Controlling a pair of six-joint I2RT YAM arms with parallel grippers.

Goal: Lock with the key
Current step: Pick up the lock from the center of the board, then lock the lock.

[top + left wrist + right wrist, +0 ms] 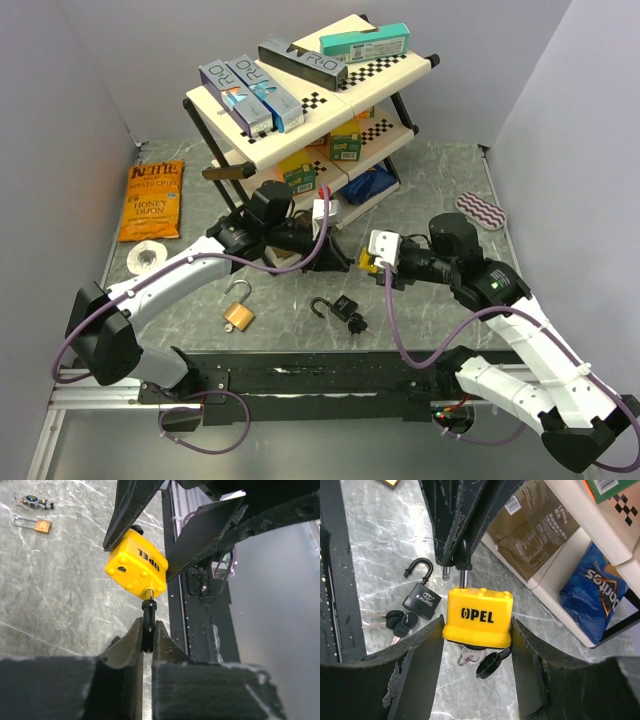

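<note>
A yellow OPEL padlock (479, 615) hangs above the table, and my right gripper (477, 630) is shut on its body from both sides. A silver key (472, 655) sticks out of its underside, with a black dust cap (487, 666) dangling beside it. My left gripper (147, 630) is shut on the padlock's black shackle (148, 611), coming from the opposite side. In the top view the yellow padlock (368, 262) sits between the two grippers, in front of the shelf.
A black padlock (335, 308) with an open shackle and black-headed keys (355, 322), and a brass padlock (238, 312), lie on the marble table. A shelf rack (310, 110) with boxes stands behind. A chips bag (152, 200) and tape roll (146, 256) lie left.
</note>
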